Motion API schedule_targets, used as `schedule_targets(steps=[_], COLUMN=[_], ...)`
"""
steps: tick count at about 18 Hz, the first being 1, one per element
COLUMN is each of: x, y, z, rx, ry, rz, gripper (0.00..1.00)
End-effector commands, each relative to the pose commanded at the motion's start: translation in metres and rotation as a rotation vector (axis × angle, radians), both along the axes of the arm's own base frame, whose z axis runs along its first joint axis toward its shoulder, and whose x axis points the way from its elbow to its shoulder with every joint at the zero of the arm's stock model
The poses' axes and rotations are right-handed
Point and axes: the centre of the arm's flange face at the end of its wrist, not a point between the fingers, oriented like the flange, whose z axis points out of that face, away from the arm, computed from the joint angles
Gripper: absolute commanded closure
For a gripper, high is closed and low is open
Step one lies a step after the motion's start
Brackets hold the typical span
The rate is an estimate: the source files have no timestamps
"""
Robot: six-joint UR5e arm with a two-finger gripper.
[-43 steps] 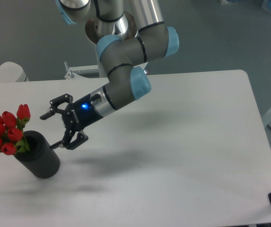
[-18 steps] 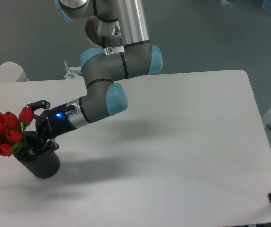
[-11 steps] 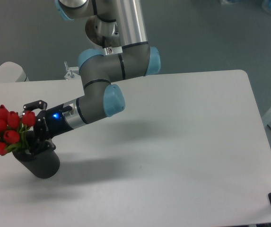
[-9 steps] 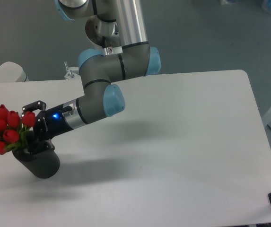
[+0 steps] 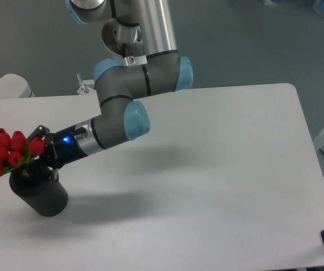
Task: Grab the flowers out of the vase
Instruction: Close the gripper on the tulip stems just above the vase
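In the last half second the fingers [image 5: 36, 160] have closed in on the stems just above the vase [image 5: 38, 192], and the flowers [image 5: 6, 152] have bunched and tipped left, so the grip looks made; lifting remains. One vase on the desk [image 5: 218, 169], one bunch, about nine red buds.

Red flowers [image 5: 6, 152] (tilted) — in black vase [image 5: 42, 195]
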Motion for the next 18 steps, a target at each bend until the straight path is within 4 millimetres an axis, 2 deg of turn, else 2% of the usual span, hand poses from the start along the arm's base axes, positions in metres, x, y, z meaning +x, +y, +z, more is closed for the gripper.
schedule_targets(steps=[8, 13, 18], x=[-0.012, -0.023, -0.022], y=[-0.01, -0.006, -0.005], z=[0.034, 0.063, 0.064], rx=[0.003, 0.0, -0.002], ry=[-0.069, -0.109, -0.109], rz=[0.06, 0.092, 0.091], gripper=[0.78, 0.78, 0.79])
